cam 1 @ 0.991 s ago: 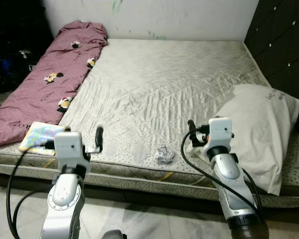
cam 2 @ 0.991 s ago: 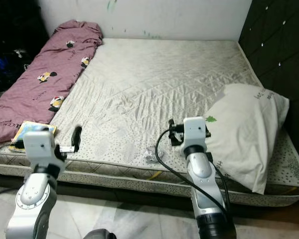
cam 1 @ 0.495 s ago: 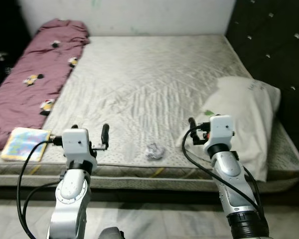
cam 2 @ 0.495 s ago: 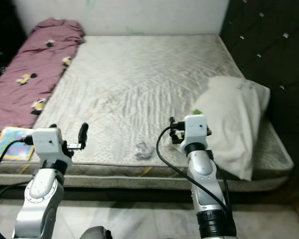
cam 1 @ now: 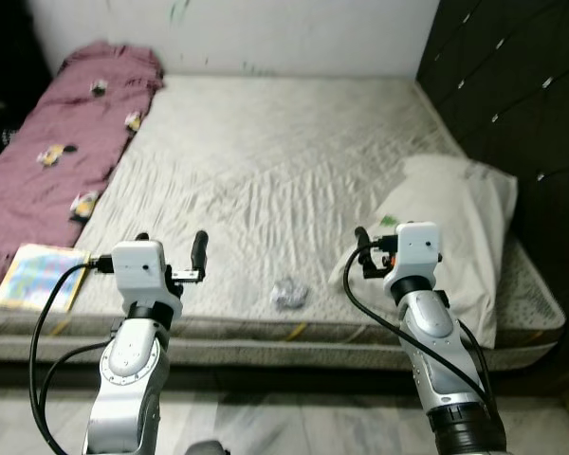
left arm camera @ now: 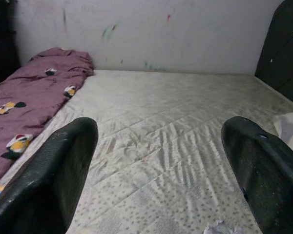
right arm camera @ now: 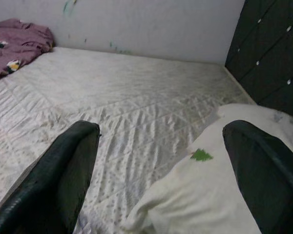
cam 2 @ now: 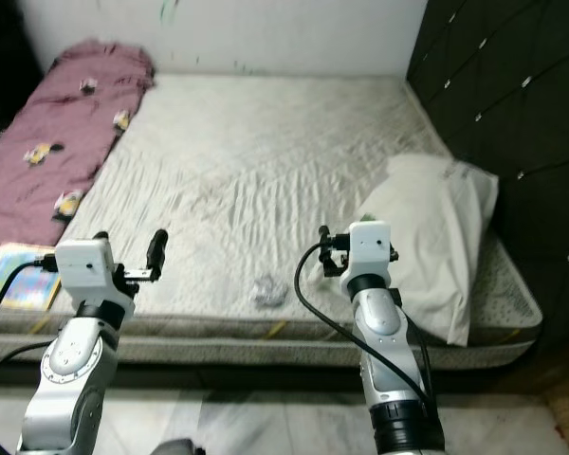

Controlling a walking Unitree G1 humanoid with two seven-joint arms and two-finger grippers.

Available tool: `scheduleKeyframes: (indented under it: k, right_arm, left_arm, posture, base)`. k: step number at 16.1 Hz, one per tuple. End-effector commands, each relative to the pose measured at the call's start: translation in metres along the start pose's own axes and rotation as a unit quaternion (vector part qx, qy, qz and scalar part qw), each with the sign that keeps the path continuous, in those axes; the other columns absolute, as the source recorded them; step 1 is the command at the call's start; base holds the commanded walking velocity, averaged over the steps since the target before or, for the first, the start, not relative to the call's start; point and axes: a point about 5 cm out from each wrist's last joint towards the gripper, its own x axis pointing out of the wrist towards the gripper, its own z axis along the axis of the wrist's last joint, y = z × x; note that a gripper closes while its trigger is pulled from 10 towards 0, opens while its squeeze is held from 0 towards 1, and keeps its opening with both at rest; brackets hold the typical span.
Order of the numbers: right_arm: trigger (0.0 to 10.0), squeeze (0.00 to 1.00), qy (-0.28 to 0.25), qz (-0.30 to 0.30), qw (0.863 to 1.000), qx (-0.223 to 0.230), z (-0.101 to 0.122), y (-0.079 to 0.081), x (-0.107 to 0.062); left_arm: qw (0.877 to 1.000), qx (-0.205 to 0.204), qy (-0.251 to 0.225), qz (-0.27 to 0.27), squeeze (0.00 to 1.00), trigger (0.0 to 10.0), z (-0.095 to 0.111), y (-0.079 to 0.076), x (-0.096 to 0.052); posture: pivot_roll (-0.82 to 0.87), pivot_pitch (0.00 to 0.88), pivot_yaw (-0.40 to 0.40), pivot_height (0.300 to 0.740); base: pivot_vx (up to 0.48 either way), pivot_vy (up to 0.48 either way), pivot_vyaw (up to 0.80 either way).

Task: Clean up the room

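A small crumpled grey-white wad (cam 1: 286,294) lies on the bare mattress (cam 1: 284,161) near its front edge, between my two arms. My left gripper (cam 1: 171,245) is held up over the front edge, left of the wad, open and empty. The wad's top peeks in at the edge of the left wrist view (left arm camera: 222,228). My right gripper (right arm camera: 161,170) is open too, raised just right of the wad, beside a white pillow (cam 1: 446,227) with a small green tree mark (right arm camera: 201,155). A maroon blanket (cam 1: 66,133) with cartoon prints lies along the mattress's left side.
A colourful book (cam 1: 43,275) rests at the front left corner of the mattress. A dark padded headboard (cam 1: 512,85) rises on the right, and a white wall (cam 1: 247,33) stands behind the bed. Pale tiled floor (cam 1: 294,427) runs in front of the bed.
The whole picture has shifted, so the camera has moved; the bed sits more to the left in view. Both arms hold the same raised pose with open fingers.
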Motion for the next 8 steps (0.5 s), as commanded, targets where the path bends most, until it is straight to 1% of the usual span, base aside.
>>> scheduleKeyframes:
  k: [1,3,4,8]
  right_arm:
    - [10.0,0.0,-0.007,-0.002,1.0,0.0,0.0055,-0.0004,0.0031]
    - [10.0,0.0,-0.005,-0.004,1.0,0.001,0.005,-0.0008,0.0026]
    - [10.0,0.0,-0.005,-0.005,1.0,0.002,0.005,-0.0011,0.0025]
    - [10.0,0.0,-0.006,-0.004,1.0,0.0,0.0057,-0.0016,0.0029]
  left_arm:
    - [1.0,-0.001,-0.004,0.001,0.0,10.0,0.004,0.0,0.0028]
    - [1.0,-0.001,-0.001,-0.002,0.0,10.0,0.0022,-0.0007,0.0011]
    - [1.0,-0.002,-0.001,-0.002,0.0,10.0,0.0021,-0.0004,0.0007]
    - [1.0,-0.002,-0.002,-0.002,0.0,10.0,0.0027,-0.0006,0.0015]
  posture:
    - [-0.02,0.0,-0.002,0.74]
    - [-0.02,0.0,-0.002,0.74]
    - [-0.02,0.0,-0.002,0.74]
    - [-0.03,0.0,-0.007,0.74]
  base:
    - [0.345,0.0,0.0]
    - [0.347,0.0,0.0]
    - [0.349,0.0,-0.46]
    - [0.36,0.0,0.0]
